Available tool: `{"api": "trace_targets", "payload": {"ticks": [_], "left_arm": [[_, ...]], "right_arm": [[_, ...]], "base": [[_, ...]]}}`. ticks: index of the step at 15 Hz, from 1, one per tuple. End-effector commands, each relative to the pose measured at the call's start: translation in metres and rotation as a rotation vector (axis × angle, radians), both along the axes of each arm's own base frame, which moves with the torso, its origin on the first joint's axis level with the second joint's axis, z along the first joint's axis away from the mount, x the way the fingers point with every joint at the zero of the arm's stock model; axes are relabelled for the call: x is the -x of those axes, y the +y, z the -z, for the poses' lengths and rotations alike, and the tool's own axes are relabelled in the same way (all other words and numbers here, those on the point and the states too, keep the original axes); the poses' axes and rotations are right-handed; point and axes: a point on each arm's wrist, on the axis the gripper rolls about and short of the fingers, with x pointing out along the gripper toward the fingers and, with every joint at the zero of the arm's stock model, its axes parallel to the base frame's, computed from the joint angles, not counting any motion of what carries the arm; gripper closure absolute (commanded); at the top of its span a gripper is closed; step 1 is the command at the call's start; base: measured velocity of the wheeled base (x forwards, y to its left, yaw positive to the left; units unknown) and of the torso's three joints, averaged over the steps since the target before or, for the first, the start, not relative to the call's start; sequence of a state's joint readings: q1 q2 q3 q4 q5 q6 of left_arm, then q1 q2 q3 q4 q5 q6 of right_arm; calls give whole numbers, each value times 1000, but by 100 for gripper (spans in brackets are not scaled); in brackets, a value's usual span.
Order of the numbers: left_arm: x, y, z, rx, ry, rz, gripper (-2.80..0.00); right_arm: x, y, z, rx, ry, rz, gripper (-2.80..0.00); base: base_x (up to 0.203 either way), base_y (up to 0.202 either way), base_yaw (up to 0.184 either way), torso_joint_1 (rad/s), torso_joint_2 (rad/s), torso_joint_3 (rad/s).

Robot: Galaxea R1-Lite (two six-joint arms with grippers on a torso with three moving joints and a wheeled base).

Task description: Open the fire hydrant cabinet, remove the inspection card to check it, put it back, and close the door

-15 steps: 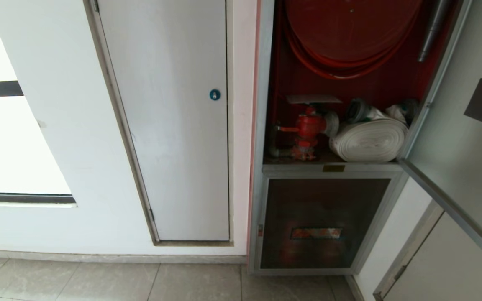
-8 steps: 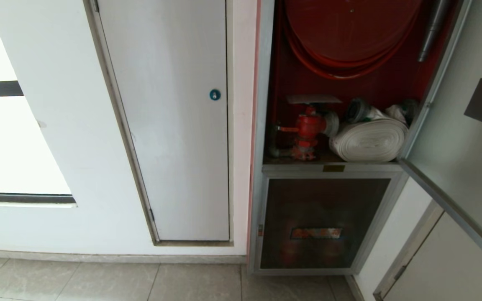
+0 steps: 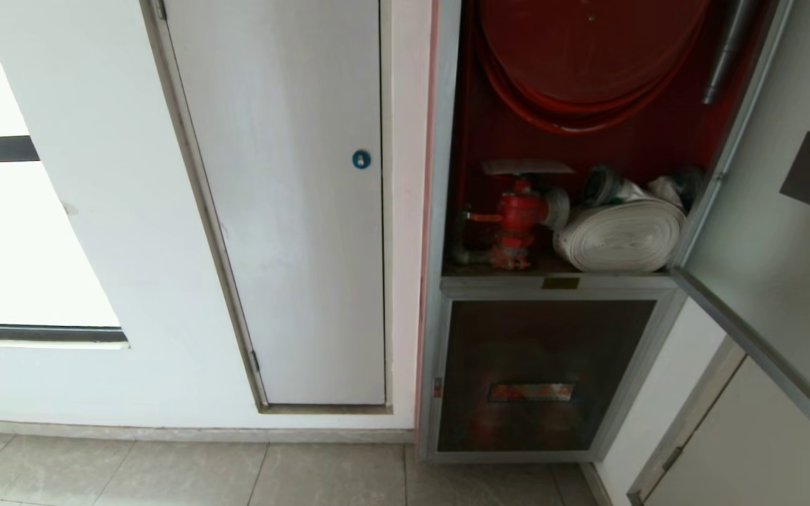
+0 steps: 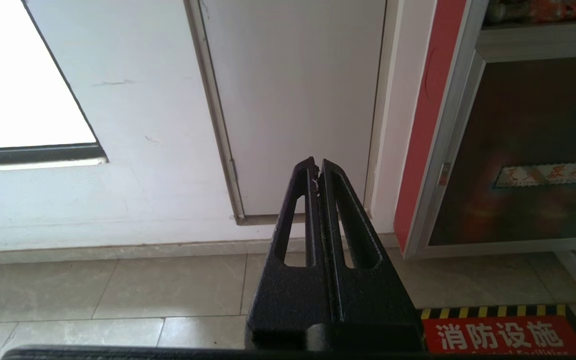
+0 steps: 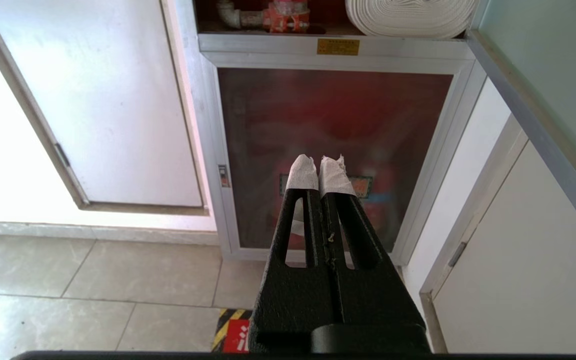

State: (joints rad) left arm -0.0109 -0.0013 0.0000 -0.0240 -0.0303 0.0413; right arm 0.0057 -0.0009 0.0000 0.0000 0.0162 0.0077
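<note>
The fire hydrant cabinet (image 3: 447,211) stands open, showing its red inside, a red hose reel (image 3: 588,56), a red valve (image 3: 517,214) and a white rolled hose (image 3: 619,235). The inspection card (image 3: 528,166), a thin pale sheet, lies flat just above the valve. The door (image 3: 778,232) is swung out to the right. Neither arm shows in the head view. My left gripper (image 4: 316,167) is shut and empty, low before the white wall. My right gripper (image 5: 320,165), its tips wrapped in white tape, is shut and empty, facing the lower glass panel (image 5: 333,150).
A white panel door with a blue round lock (image 3: 361,159) stands left of the cabinet. Under the open compartment is the lower glass panel with a red label (image 3: 531,391). A red floor sign with striped edge (image 4: 498,335) lies before the cabinet. Another white door (image 3: 749,450) is at the lower right.
</note>
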Motion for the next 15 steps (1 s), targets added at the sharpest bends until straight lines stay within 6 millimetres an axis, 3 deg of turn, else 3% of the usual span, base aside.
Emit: {"api": "trace_targets", "payload": {"ticks": [1, 15], "left_arm": [[-1, 0, 3, 0, 13, 0, 0], [-1, 0, 4, 0, 15, 0, 0]], "right_arm": [[0, 0, 0, 0, 1, -1, 0], [0, 0, 0, 0, 2, -1, 0]], "base": [[0, 0, 0, 0, 0, 0], [184, 0, 0, 4, 3, 1]]}}
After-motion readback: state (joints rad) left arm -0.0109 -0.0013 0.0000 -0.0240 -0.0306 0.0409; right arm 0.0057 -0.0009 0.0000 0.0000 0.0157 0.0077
